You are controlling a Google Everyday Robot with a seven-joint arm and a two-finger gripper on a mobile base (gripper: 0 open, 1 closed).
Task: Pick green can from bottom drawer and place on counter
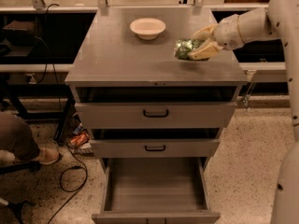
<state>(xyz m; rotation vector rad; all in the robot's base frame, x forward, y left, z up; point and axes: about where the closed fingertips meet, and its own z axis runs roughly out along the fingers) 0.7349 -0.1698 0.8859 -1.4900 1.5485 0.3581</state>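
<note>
The green can (186, 49) lies on its side between the fingers of my gripper (200, 43), which is shut on it just above the right part of the grey counter (117, 55). My pale arm reaches in from the right. The bottom drawer (156, 186) stands pulled open at the foot of the cabinet, and its flat floor shows nothing in it.
A white bowl (147, 28) sits on the counter at the back, left of the can. Two shallower drawers with black handles (155, 113) are slightly open. A person's leg and shoe (28, 146) and a black cable (70, 181) lie on the floor to the left.
</note>
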